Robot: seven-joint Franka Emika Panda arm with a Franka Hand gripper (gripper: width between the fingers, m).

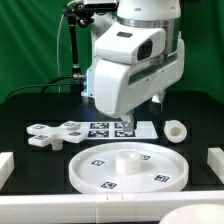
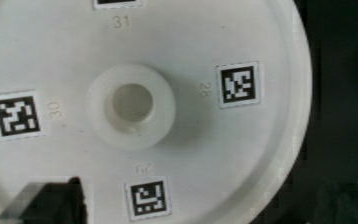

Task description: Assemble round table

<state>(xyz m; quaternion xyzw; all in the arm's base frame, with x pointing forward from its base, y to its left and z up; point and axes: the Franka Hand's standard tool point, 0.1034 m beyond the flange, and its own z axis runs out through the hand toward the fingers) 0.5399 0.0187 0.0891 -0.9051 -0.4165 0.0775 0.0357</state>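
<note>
The large rimmed round disc lies flat at the table's front centre, with a raised hub in its middle and several tags on it. It fills the wrist view, hub hole showing. The cross-shaped four-armed piece lies at the exterior view's left. The short thick cylinder leg lies at the right. My gripper hangs over the disc's far edge, above it and touching nothing. In the wrist view the gripper looks open and empty; one dark finger shows clearly.
The marker board lies flat behind the disc, partly under the arm. White blocks stand at the table's front left and front right. A black stand with cables rises at the back.
</note>
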